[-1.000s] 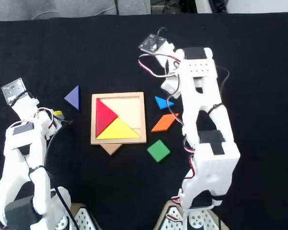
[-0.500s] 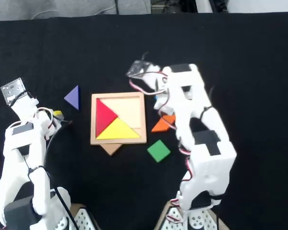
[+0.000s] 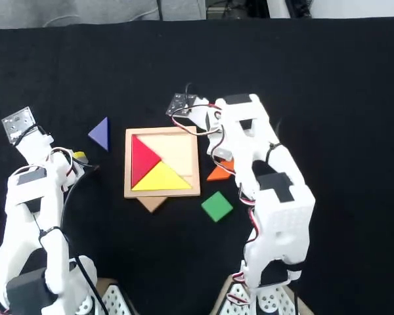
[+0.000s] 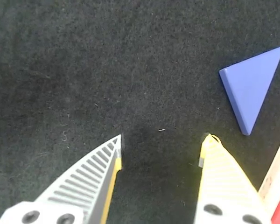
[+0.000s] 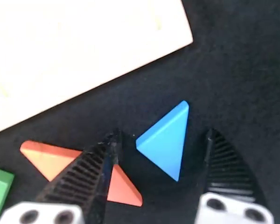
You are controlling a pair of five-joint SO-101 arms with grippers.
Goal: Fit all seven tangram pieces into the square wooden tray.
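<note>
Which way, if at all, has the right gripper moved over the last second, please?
Yes. In the high view the right gripper has swung toward the wooden tray, and it now stands open astride the blue triangle.

A matte black felt-like cloth (image 3: 328, 79) lies under everything. Well beyond the right gripper (image 5: 162, 134), past the cloth's far edge, lie rumpled grey fabric (image 3: 72, 10), dark clutter (image 3: 249, 8) and a white surface (image 3: 361, 8).

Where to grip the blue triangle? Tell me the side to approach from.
Come straight down from above: the blue triangle lies flat between the right end effector's open fingers. Probably pinch its long edge against the opposite corner.
</note>
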